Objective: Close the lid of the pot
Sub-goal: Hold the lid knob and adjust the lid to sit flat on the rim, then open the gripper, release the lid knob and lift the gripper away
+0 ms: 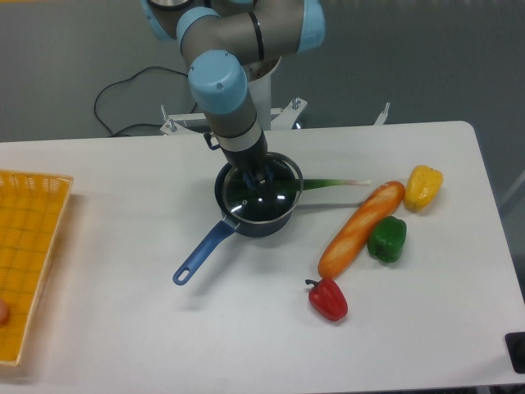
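The dark blue pot (246, 225) stands on the white table just in front of the arm's base, its bright blue handle (201, 255) pointing toward the front left. The glass lid (275, 202) with its silver rim lies tilted on the pot, propped up by a leek. My gripper (260, 180) hangs straight down over the lid's centre, fingers slightly apart on either side of the blue knob, which they mostly hide. It looks open, just above the lid.
A green leek (338, 182) lies partly in the pot, sticking out to the right under the lid. Further right are a long orange baguette (361, 228), a green pepper (386, 238), a yellow pepper (423, 186) and a red pepper (328, 299). An orange basket (29, 254) sits at the left edge.
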You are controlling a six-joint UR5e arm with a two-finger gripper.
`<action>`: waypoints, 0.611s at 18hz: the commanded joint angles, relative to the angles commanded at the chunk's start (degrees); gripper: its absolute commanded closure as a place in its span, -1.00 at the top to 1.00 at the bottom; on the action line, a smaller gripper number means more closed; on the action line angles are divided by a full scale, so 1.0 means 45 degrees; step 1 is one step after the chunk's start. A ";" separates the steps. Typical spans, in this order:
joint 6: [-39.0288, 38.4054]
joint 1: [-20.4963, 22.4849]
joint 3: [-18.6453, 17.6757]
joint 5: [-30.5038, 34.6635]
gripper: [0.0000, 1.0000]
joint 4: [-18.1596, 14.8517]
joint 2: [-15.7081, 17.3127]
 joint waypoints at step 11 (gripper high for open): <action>-0.0059 0.2305 0.0784 -0.2031 1.00 -0.0137 0.0078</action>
